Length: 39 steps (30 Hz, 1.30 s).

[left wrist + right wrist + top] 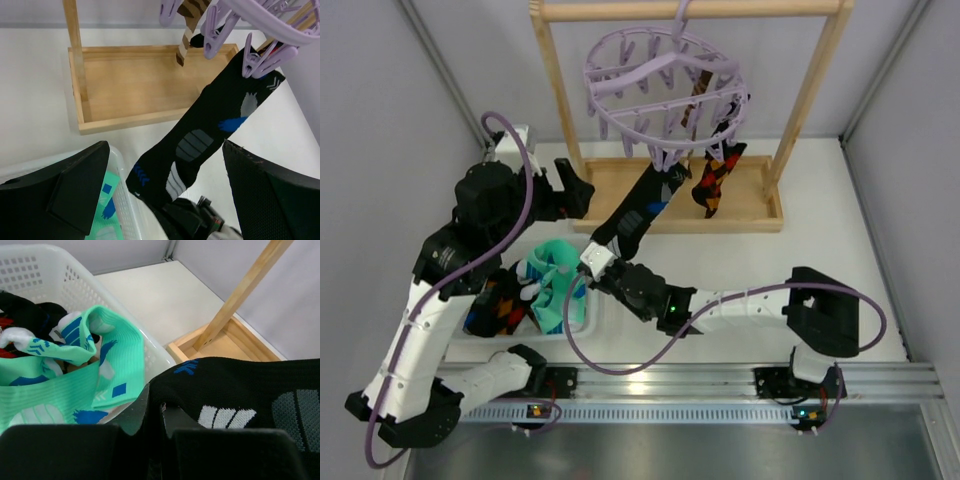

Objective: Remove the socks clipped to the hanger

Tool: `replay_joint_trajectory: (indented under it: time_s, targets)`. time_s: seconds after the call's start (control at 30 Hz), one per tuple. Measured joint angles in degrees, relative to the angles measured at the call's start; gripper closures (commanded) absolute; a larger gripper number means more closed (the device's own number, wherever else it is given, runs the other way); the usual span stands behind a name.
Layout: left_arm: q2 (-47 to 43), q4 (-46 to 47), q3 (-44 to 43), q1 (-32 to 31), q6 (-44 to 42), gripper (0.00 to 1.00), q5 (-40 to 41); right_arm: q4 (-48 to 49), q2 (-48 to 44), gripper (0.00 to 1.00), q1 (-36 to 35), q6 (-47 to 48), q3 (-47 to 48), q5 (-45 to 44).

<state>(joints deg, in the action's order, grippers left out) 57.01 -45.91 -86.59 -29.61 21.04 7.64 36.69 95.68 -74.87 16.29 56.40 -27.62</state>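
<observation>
The left wrist view shows 1 lilac peg (251,64) holding the black sock (200,145), stretched from the hanger (660,85) down to the right gripper (595,262), pinching its lower end; left gripper (575,186) gapes nearby.

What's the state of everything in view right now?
hanger: hung on wooden rail
black sock: clipped to hanger, stretched
diamond sock: clipped, hanging
striped sock: clipped, hanging
mint sock: loose in basket
left gripper: open, empty
right gripper: shut on black sock
</observation>
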Motion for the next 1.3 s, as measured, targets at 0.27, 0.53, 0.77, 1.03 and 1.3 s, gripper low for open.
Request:
replay_joint_trajectory:
  time_s: [0.27, 0.53, 0.77, 1.03, 1.3]
  targets:
    - [5.79, 0.00, -5.97, -1.90, -1.25, 0.02, 3.02, -6.60, 7.98, 1.00, -1.49, 4.55, 10.21, -1.97]
    - [14.93, 0.13, -14.05, -15.32, -4.17, 0.02, 18.36, -10.93, 14.80, 1.00, -1.62, 7.74, 17.33, -2.58]
    - [27.78, 0.70, -21.33, -25.00, -8.07, 0.02, 31.19, -12.41, 15.52, 1.00, -1.86, 8.61, 18.82, -2.69]
    - [35.32, 0.66, -23.26, -24.94, -8.87, 0.11, 41.55, -12.26, 15.52, 1.00, -1.92, 8.72, 18.60, -2.67]
    - [40.00, 0.85, -28.11, -24.94, -9.77, 0.23, 49.55, -12.28, 15.50, 1.00, -1.92, 8.63, 18.58, -2.73]
